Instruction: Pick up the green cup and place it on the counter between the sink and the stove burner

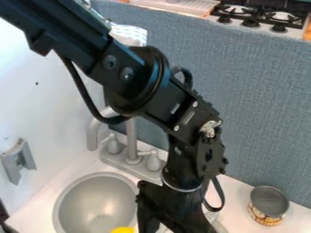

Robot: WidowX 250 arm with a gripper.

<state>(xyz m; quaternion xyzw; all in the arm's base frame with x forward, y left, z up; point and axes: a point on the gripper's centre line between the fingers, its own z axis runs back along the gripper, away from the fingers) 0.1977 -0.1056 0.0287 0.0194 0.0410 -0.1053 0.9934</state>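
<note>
Black and bulky, the robot arm [182, 107] slants from the upper left to the gripper [167, 224] at the lower edge, its loose cable loops presumably leaving slack for the joints to bend. How far apart the jaws stand, and whether they have hold of anything, I cannot tell. Just left of them in the picture is a yellow thing [123, 230], at the near part of the round grey sink basin [70, 195]; whether it rests on the bottom or sits higher is unclear. The faucet [132, 141] stands behind the basin between two handles, probably so that its bent spout can serve the bowl. To the right, a can [268, 205] stands upright on the pale counter [238, 195], close to the blue-grey backing [261, 113], apparently set on its base for stability and well apart from the basin. As for looks, the yellow thing is bright, evenly coloured and smooth, with a gently rounded upper outline; its lower part is cut off, so its full shape and what it is remain uncertain.
</note>
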